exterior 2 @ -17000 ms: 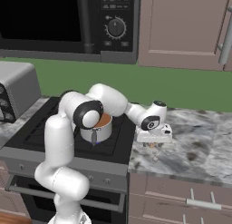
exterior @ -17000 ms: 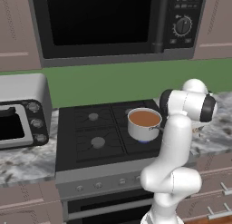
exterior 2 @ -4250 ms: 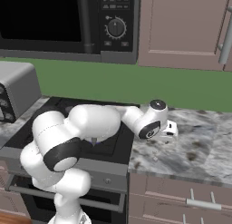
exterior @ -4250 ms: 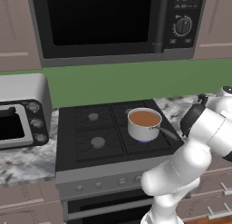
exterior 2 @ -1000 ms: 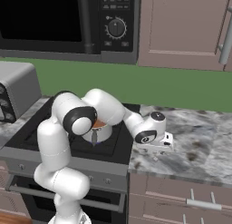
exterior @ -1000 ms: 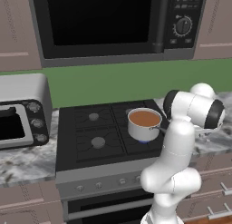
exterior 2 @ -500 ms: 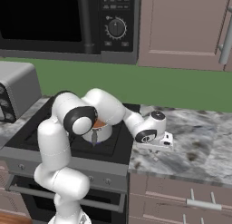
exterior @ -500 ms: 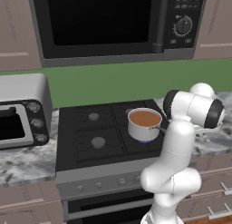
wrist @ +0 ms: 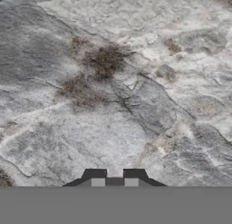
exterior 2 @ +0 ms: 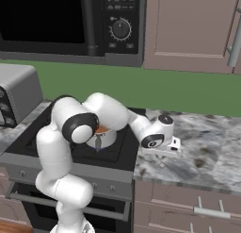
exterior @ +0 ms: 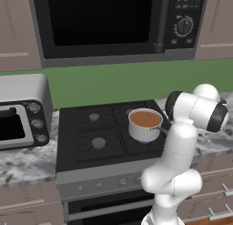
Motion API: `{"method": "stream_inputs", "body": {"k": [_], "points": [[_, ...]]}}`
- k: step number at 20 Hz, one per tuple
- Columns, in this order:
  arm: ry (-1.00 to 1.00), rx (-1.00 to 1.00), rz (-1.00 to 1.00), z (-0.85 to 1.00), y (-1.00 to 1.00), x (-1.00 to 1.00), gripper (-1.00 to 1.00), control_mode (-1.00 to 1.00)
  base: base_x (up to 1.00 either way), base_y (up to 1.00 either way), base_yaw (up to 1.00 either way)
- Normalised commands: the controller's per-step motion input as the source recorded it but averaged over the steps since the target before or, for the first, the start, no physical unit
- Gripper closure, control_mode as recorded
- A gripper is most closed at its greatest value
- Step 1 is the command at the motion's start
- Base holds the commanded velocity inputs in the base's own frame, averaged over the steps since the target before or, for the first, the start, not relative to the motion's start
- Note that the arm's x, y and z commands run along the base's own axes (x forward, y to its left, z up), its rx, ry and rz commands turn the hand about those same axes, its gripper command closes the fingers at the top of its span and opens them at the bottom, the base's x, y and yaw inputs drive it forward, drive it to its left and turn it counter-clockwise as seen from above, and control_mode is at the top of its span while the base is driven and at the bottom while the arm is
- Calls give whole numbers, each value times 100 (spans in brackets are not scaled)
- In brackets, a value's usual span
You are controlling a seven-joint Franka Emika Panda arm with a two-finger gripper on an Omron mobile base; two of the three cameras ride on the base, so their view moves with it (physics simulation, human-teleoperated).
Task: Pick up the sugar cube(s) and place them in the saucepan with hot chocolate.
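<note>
Fingers just snapped together: end effector (wrist: 114, 175) sits low over the marbled table (wrist: 136, 82), right of the saucepan (exterior: 145, 125), pressed nearly closed.

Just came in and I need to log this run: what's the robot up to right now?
The white arm reaches right of the stove, with its gripper low over the marble counter. In the hand view the fingertips stand close together, shut; whether a sugar cube sits between them cannot be told. The saucepan of hot chocolate waits on the stove's right front burner, untouched by the arm.
</note>
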Motion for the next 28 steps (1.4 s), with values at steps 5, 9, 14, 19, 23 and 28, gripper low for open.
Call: {"method": "stream_inputs", "body": {"k": [5, 9, 14, 19, 23, 28], "points": [[-25, 7, 0, 77, 0, -41, 100, -100, 0, 0, 0], [-19, 4, 0, 86, 13, -12, 100, -100, 0, 0, 0], [-16, 3, 0, 95, 41, 0, 100, -100, 0, 0, 0], [-16, 1, 0, 77, 59, -7, 100, -100, 0, 0, 0], [-9, 0, 0, 65, 83, -12, 100, -100, 0, 0, 0], [0, -1, 0, 36, 100, 0, 100, -100, 0, 0, 0]]}}
